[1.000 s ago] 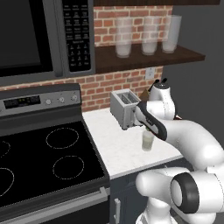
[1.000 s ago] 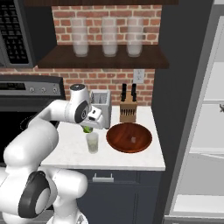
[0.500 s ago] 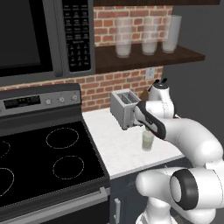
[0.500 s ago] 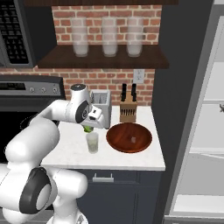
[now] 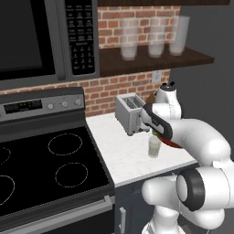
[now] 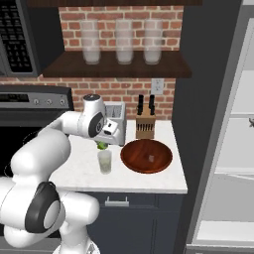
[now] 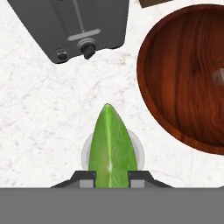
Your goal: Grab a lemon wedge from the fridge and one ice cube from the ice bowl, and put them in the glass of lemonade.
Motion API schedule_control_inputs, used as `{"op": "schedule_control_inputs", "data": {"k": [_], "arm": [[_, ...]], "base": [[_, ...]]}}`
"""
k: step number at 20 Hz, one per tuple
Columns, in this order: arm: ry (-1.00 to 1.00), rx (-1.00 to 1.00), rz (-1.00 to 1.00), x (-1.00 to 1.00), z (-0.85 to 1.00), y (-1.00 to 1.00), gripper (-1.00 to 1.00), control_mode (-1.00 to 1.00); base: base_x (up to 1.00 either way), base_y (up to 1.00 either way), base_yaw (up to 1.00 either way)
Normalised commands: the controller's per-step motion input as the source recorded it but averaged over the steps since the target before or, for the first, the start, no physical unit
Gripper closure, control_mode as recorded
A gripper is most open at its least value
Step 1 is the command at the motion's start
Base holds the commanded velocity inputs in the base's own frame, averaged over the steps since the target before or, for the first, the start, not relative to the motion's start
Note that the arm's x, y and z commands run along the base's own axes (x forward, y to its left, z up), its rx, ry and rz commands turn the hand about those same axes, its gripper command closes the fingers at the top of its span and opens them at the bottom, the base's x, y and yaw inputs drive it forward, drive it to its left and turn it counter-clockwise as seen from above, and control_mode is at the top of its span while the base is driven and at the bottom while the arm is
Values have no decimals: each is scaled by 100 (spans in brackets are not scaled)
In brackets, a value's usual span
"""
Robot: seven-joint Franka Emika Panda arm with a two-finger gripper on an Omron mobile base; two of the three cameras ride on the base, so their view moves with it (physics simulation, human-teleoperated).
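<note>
The lemon wedge [image 7: 111,146] sits pinched between the 2 fingertips of the gripper [image 7: 111,175], directly above the glass of lemonade [image 6: 104,161] near the counter's [image 6: 74,171] front edge. Over the last second the hand has barely shifted, so I judge it is lined up for release. The ice bowl [image 6: 131,161], just beside the glass, holds 1 ice cube [image 6: 151,158]. The toaster [image 5: 131,113] stands at the back edge.

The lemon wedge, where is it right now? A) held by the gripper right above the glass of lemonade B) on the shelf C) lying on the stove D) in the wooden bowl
A: the gripper grips the lemon wedge directly over the glass of lemonade, beside the ice bowl.
</note>
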Motion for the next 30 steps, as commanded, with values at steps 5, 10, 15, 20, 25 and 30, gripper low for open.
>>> {"op": "schedule_control_inputs", "data": {"k": [5,10,15,20,25,30], "arm": [[0,0,0,0,-6,0,100,-100],[0,0,0,2,0,0,100,-100],[0,0,0,0,0,0,100,-100],[0,0,0,0,0,0,100,-100],[0,0,0,0,0,0,-100,-100],[0,0,0,0,0,0,-100,-100]], "base": [[0,0,0],[0,0,0],[0,0,0],[0,0,0],[0,0,0],[0,0,0]]}}
